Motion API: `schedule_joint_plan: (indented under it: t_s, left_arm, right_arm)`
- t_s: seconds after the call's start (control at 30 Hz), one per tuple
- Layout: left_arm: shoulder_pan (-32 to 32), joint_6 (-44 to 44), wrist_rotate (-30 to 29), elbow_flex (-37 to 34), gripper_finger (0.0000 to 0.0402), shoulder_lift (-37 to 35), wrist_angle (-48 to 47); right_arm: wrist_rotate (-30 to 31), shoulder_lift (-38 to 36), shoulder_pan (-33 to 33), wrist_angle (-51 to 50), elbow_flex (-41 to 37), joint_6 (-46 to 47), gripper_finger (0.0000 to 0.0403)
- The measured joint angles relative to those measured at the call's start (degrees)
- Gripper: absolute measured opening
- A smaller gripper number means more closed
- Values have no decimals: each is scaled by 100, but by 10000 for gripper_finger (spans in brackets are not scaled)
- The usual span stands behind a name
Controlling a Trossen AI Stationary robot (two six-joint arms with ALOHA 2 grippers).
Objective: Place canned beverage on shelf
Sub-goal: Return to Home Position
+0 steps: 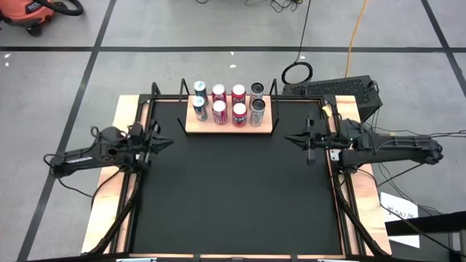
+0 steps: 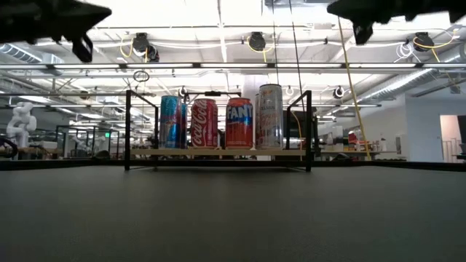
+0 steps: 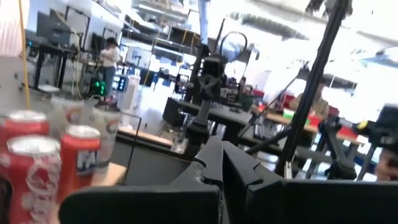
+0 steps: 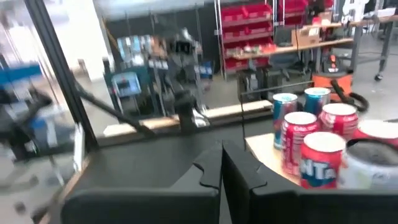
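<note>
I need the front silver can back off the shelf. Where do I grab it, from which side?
Probably its top band, coming from the front. The silver can stands upright at the shelf's front corner, taller than the Fanta can close beside it, so fingers have room only above that neighbour.

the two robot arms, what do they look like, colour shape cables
Both the left arm and the right arm are slim, jointed and black, with dark cables trailing near their bases. The left gripper and right gripper have two angular black fingers each. A white patch marks the table's frame beside the right arm.
</note>
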Motion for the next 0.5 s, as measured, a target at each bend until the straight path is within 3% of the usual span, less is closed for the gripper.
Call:
schedule_joint_plan:
  t_s: [0.1,0.2,0.27,0.4,0.5]
  left_arm:
    - [0,-343,-20,-408,1,-131,411]
    - [0,-469,-16,-532,1,-163,475]
    - [0,-454,85,-532,1,-162,164]
    - [-4,-400,820,-537,1,-156,-996]
    - [0,-299,791,-539,1,-157,-1227]
  right_arm:
    - [-2,-202,0,574,-610,335,0]
    - [-6,-285,1,507,-903,372,0]
    - [-4,-332,0,456,-996,370,0]
    - [-20,-562,0,301,-1093,231,0]
    - [-20,-781,0,169,-1257,260,0]
